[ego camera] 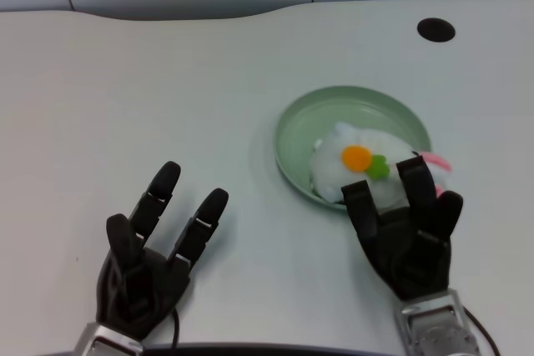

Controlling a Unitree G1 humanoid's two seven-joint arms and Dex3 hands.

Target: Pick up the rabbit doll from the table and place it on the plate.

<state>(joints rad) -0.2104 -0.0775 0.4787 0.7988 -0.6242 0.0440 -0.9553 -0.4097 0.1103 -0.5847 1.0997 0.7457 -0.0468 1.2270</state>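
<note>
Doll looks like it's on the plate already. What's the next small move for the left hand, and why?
Probably just keep the left hand back, low on the table. It is open and holds nothing, well left of the plate. The doll lies in the plate, leaning toward its near rim, so no further grasp seems needed.

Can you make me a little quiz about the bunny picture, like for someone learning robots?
1. True or false: the rabbit doll lies on the green plate.
2. What is the left hand holding? A) the doll B) nothing C) the plate
3. Fill in: the doll has an orange and ____ carrot patch.

Key: 1 true. 2 B, its fingers are spread over the table. 3 green.
</note>
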